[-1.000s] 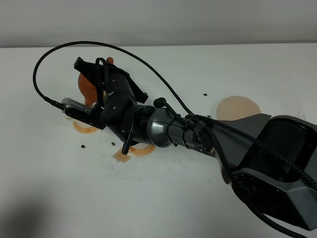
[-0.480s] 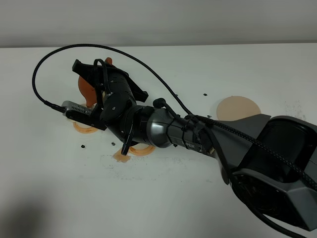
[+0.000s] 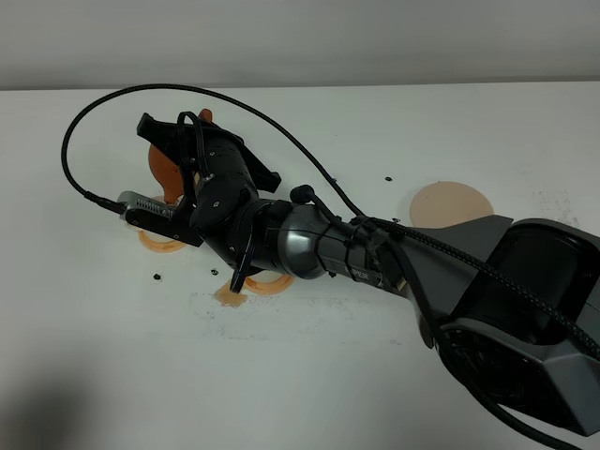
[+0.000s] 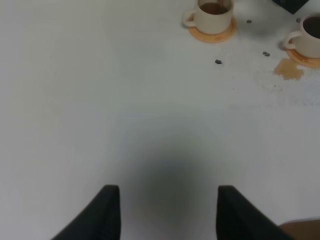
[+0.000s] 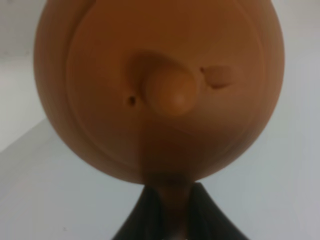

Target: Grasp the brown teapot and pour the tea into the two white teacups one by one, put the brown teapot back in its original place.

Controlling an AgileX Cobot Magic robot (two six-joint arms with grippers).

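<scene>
My right gripper (image 3: 184, 180) reaches across to the left side of the table and is shut on the handle of the brown teapot (image 3: 162, 166), held in the air. In the right wrist view the teapot (image 5: 160, 85) fills the frame, its lid and knob facing the camera, with the gripper (image 5: 167, 205) shut on the handle. The two white teacups show in the left wrist view: one (image 4: 214, 14) with brown tea inside, the other (image 4: 309, 44) at the picture's edge. In the exterior view the arm hides them. My left gripper (image 4: 167, 215) is open and empty over bare table. The beige round coaster (image 3: 453, 204) is bare.
Each cup stands on an orange coaster (image 3: 159, 244), (image 3: 269, 285). A small tea spill (image 3: 228, 297) lies by the nearer coaster and also shows in the left wrist view (image 4: 287, 70). Dark specks dot the white table (image 3: 309, 375). The right arm's cable (image 3: 103, 98) loops above.
</scene>
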